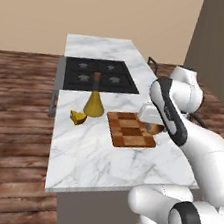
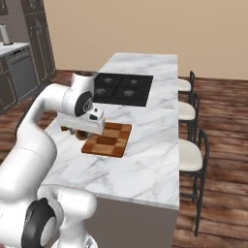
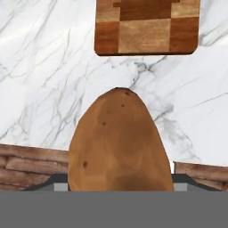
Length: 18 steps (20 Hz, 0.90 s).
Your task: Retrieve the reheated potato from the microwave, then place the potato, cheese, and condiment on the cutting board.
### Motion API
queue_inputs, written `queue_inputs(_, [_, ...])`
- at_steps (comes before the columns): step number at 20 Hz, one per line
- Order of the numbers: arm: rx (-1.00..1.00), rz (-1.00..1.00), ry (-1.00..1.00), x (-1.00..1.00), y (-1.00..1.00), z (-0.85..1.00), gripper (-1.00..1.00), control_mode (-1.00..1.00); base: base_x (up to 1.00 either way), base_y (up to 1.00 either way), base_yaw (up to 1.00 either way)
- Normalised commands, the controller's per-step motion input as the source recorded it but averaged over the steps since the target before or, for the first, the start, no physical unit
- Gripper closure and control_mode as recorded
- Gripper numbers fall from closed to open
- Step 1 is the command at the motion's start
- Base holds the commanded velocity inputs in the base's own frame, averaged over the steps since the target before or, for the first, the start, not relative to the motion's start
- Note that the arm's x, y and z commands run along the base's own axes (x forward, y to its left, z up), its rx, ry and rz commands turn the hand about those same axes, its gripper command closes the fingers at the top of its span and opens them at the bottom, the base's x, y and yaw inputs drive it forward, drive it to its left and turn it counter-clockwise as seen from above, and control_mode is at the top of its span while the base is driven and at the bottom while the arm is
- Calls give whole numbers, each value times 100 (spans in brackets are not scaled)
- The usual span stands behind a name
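The tan-brown potato (image 3: 119, 142) looms large in the hand view, held in my gripper (image 1: 152, 128), which is shut on it with the fingers hidden behind it. It hangs low over the marble counter at the near edge of the checkered cutting board (image 1: 130, 130), also seen under the hand (image 2: 107, 139) and at the top of the hand view (image 3: 147, 26). To the board's left stand the cone-shaped condiment (image 1: 94, 101) and, touching it, the yellow cheese (image 1: 78, 118). The microwave is out of view.
A black cooktop (image 1: 99, 74) lies in the island counter (image 1: 102, 158) beyond the board. Stools (image 2: 192, 154) line the island's right side. Wooden floor shows past the counter edge (image 3: 26, 164) below the potato.
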Motion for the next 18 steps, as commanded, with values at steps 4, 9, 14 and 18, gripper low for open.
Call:
queue_inputs(4, [0, 0, 11, 74, -12, -12, 100, -100, 0, 0, 0])
queue_inputs(9, [0, 0, 15, 72, -11, -15, 100, -100, 0, 0, 0])
queue_inputs(14, [0, 0, 15, 60, -2, -29, 100, -100, 0, 0, 0])
queue_inputs(18, [0, 1, 9, 61, 1, -32, 100, -100, 0, 0, 0])
